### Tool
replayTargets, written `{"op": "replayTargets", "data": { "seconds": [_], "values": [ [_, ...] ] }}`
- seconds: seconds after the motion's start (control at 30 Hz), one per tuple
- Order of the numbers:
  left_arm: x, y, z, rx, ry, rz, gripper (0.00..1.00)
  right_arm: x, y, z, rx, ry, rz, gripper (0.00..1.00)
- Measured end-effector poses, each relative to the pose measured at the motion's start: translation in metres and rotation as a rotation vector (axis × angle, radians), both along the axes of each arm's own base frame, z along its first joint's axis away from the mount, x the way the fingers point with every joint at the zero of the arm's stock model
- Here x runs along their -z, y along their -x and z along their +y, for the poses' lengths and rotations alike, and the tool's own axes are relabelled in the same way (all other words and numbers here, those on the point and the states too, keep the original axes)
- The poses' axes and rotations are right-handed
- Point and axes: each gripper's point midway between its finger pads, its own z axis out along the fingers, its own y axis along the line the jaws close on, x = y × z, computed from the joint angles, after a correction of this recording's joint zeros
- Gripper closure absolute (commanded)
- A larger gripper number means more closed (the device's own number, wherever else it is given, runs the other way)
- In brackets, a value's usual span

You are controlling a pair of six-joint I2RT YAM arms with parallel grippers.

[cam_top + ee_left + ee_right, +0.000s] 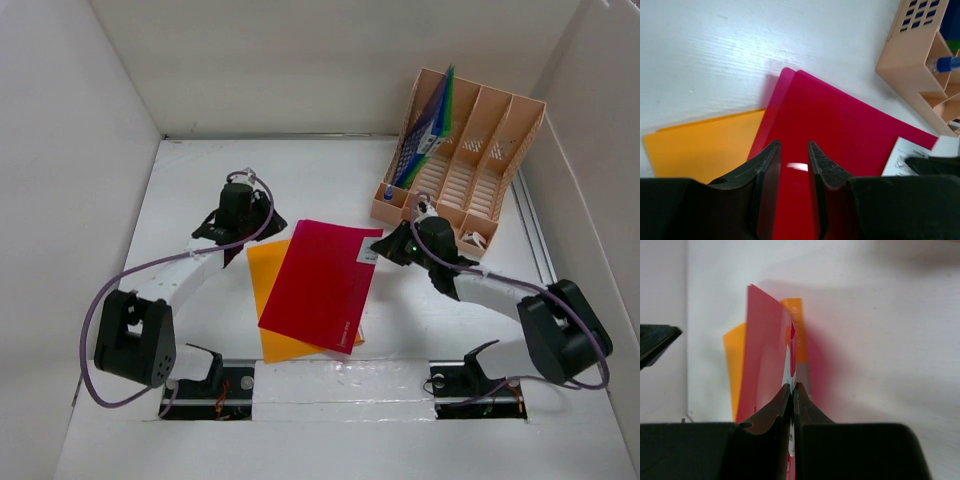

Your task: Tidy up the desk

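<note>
White panels wall my table (190,180) on three sides, and it spreads beneath everything. Two folders lie mid-table: one red folder (320,285) atop one orange folder (266,275). One peach rack (470,170) stands far right. My right pincer (791,386) is clamped on the red folder's right edge. My left pincer (793,145) hangs narrowly open, empty, above that folder.

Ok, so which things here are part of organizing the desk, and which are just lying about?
In the job: desk, red folder pinched by the right gripper, orange folder under it, peach file rack, open left gripper above.
Lying about: blue and green folders already filed in the rack, blue bottle in its front slot.
</note>
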Motion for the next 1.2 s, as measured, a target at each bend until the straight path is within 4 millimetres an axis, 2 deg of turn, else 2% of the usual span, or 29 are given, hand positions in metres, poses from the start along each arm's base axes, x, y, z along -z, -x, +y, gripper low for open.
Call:
{"op": "replayTargets", "data": {
  "seconds": [0.07,0.13,0.17,0.2,0.3,0.47,0.5,0.57,0.63,0.77,0.97,1.1,1.13,1.17,1.2],
  "values": [
    [0.011,0.002,-0.007,0.022,-0.003,0.033,0.78,0.022,-0.001,-0.004,0.000,0.022,0.060,1.00],
    [0.025,0.005,-0.012,0.037,-0.007,0.076,0.80,0.044,-0.001,-0.007,-0.001,0.037,0.123,0.76],
    [0.032,0.007,-0.012,0.040,-0.009,0.099,0.81,0.052,0.001,-0.007,-0.009,0.038,0.147,0.68],
    [0.038,0.008,-0.012,0.041,-0.012,0.118,0.82,0.057,0.003,-0.006,-0.017,0.039,0.163,0.52],
    [0.048,0.010,-0.012,0.041,-0.018,0.155,0.86,0.060,0.008,-0.002,-0.048,0.029,0.169,0.36],
    [0.059,0.012,-0.012,0.040,-0.025,0.186,0.92,0.057,0.011,0.003,-0.081,-0.007,0.146,0.28],
    [0.062,0.012,-0.012,0.040,-0.025,0.194,0.93,0.059,0.013,0.004,-0.089,-0.016,0.146,0.27],
    [0.069,0.013,-0.013,0.042,-0.026,0.218,1.00,0.069,0.022,0.009,-0.109,-0.040,0.170,0.27],
    [0.076,0.015,-0.014,0.046,-0.026,0.239,1.00,0.069,0.024,0.013,-0.125,-0.061,0.167,0.27],
    [0.087,0.019,-0.016,0.057,-0.025,0.277,1.00,0.069,0.030,0.035,-0.188,-0.124,0.154,0.30],
    [0.088,0.021,-0.019,0.072,-0.012,0.288,1.00,0.070,0.040,0.051,-0.221,-0.196,0.155,0.35],
    [0.089,0.022,-0.022,0.086,0.002,0.296,1.00,0.075,0.044,0.056,-0.213,-0.211,0.172,0.59],
    [0.090,0.023,-0.023,0.089,0.005,0.302,1.00,0.078,0.045,0.056,-0.204,-0.212,0.181,0.62],
    [0.092,0.024,-0.024,0.092,0.009,0.308,1.00,0.082,0.048,0.055,-0.196,-0.211,0.193,0.70],
    [0.093,0.024,-0.024,0.095,0.011,0.313,1.00,0.083,0.048,0.054,-0.185,-0.214,0.200,0.72]
  ]
}}
